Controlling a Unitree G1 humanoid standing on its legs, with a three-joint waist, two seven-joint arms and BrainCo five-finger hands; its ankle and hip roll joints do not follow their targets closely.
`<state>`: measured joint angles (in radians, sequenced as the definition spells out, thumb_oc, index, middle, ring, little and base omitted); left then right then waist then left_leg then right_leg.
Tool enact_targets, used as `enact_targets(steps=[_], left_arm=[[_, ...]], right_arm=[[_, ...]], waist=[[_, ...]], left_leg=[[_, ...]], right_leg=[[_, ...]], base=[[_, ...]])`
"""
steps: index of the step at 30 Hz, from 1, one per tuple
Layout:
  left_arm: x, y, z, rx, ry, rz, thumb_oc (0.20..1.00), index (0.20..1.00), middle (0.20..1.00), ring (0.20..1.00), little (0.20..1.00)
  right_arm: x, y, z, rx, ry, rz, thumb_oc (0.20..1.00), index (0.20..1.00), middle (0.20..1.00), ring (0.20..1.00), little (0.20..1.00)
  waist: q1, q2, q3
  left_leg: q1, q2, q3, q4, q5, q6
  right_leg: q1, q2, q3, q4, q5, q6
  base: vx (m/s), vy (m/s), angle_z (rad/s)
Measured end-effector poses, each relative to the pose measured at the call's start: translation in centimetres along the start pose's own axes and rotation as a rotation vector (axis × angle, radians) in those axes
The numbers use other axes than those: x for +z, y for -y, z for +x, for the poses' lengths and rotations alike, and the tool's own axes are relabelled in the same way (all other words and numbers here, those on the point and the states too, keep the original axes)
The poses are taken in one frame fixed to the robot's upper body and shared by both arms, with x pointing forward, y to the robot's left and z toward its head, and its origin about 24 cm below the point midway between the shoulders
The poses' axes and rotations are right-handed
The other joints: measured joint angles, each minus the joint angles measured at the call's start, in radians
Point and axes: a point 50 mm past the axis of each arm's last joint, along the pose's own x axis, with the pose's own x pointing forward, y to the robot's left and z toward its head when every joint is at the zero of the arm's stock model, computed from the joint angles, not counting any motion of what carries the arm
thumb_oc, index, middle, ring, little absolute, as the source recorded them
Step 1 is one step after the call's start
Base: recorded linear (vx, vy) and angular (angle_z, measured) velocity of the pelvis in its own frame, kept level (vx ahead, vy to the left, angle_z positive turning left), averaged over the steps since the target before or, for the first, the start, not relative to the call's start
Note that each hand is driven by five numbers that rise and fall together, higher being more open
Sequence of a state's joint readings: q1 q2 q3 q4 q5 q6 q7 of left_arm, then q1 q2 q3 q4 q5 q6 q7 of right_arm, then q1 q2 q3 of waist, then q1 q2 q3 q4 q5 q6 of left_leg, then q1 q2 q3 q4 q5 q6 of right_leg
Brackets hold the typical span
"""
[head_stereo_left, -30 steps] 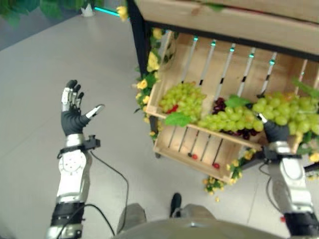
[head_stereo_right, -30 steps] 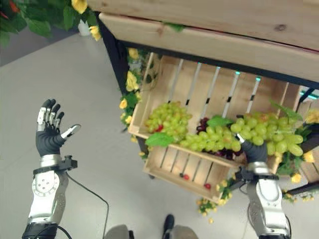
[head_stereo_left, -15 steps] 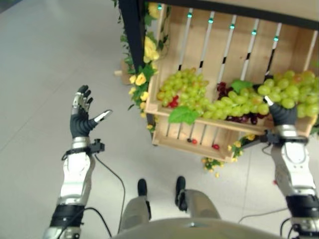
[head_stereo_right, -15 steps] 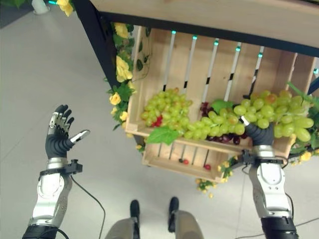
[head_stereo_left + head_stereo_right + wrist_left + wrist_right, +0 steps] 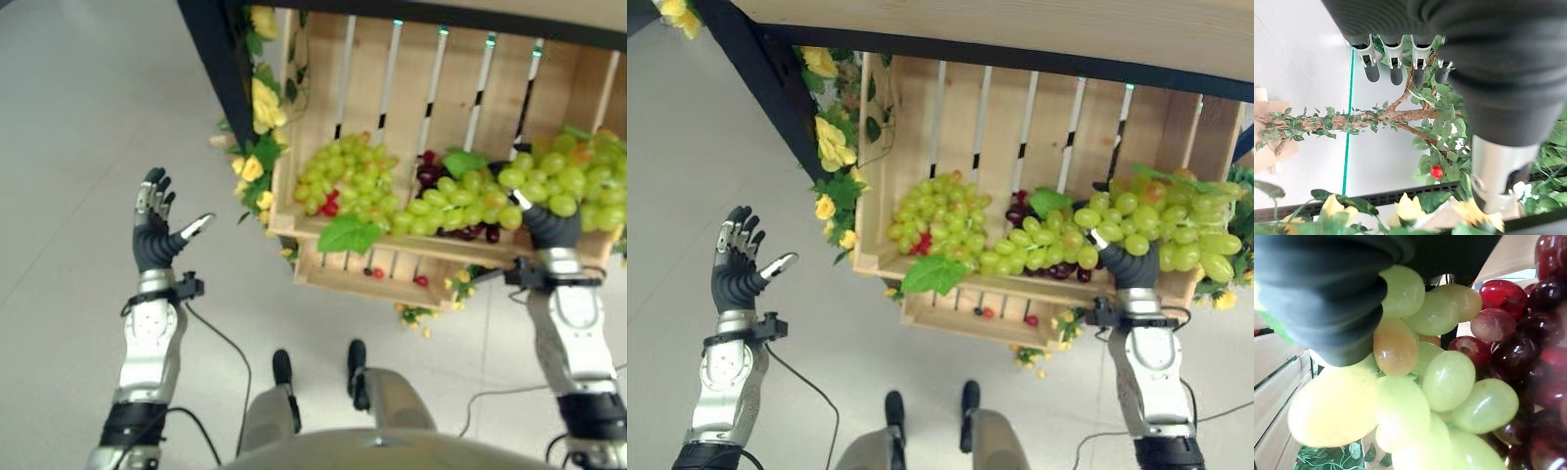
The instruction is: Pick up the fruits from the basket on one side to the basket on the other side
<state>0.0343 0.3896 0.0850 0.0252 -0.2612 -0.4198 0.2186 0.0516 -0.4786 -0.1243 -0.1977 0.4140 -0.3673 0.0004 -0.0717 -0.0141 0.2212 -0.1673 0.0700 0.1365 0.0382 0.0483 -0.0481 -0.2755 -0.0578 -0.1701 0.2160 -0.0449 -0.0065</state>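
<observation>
A slatted wooden crate [image 5: 323,69] on a stand holds green grape bunches [image 5: 348,181] and some dark red grapes [image 5: 428,176]. At the crate's right end my right hand [image 5: 551,230] comes up from below, its fingers curled into a large green grape bunch [image 5: 568,181] that rests on it. The right wrist view has those green grapes [image 5: 1444,382] pressed against the palm, with dark grapes [image 5: 1533,357] beside them. My left hand [image 5: 152,240] is raised over the floor left of the crate, with its fingers [image 5: 1393,63] straight and holding nothing.
A lower crate [image 5: 333,279] under the front edge holds a few small red fruits [image 5: 377,273]. Yellow flowers and leaves [image 5: 263,103] climb a black post [image 5: 211,49] at the crate's left side. A wooden shelf [image 5: 1019,24] overhangs above.
The whole picture has shifted, so the camera moved. The right hand stays in the green bunch at the crate's right end, and the left hand stays raised and open.
</observation>
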Motion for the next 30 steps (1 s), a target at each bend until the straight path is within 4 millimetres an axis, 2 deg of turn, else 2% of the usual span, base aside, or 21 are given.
enact_targets(steps=[6,12,16,26,30], left_arm=[[-0.1,-0.9,-0.5,0.059,-0.004,0.018,1.0,1.0,1.0,1.0,1.0],[-0.1,-1.3,-0.7,0.066,-0.005,0.06,1.0,1.0,1.0,1.0,1.0],[-0.1,-1.3,-0.8,0.075,-0.005,0.06,1.0,1.0,1.0,1.0,1.0],[-0.1,-1.2,-0.8,0.078,0.003,0.095,1.0,1.0,1.0,1.0,1.0],[-0.1,-1.2,-0.8,0.078,0.003,0.095,1.0,1.0,1.0,1.0,1.0]], right_arm=[[0.3,0.1,-1.7,0.005,-0.023,-0.009,0.2,0.2,0.2,0.2,0.2],[0.1,-0.2,-2.5,0.031,-0.043,0.004,0.2,0.2,0.2,0.2,0.2],[-0.1,-0.2,-3.0,0.049,-0.063,0.001,0.2,0.2,0.2,0.2,0.2],[-0.4,-0.3,-3.2,0.055,-0.086,0.004,0.2,0.2,0.2,0.2,0.2],[-0.3,-0.4,-2.7,0.058,-0.076,0.002,0.2,0.2,0.2,0.2,0.2]], waist=[[0.006,-0.008,0.009],[-0.024,-0.009,0.013],[-0.029,-0.009,0.013],[-0.034,-0.009,0.013],[-0.03,-0.009,0.013]], left_leg=[[0.038,0.004,0.025,-0.03,0.001,-0.009],[0.077,0.004,0.03,-0.062,-0.001,-0.011],[0.095,0.004,0.045,-0.08,-0.001,-0.012],[0.127,0.004,0.061,-0.099,-0.002,-0.012],[0.137,0.006,0.071,-0.104,-0.002,-0.012]], right_leg=[[0.033,0.013,0.016,-0.032,0.005,-0.001],[0.071,0.019,0.02,-0.068,0.009,0.002],[0.082,0.022,0.027,-0.082,0.012,0.005],[0.113,0.029,0.044,-0.114,0.024,0.009],[0.119,0.033,0.052,-0.119,0.031,0.006]], base=[[0.01,0.02,-0.07],[0.01,0.007,-0.02],[0.02,0.014,-0.09],[0.01,0.006,-0.04],[0.03,0.009,-0.06]])
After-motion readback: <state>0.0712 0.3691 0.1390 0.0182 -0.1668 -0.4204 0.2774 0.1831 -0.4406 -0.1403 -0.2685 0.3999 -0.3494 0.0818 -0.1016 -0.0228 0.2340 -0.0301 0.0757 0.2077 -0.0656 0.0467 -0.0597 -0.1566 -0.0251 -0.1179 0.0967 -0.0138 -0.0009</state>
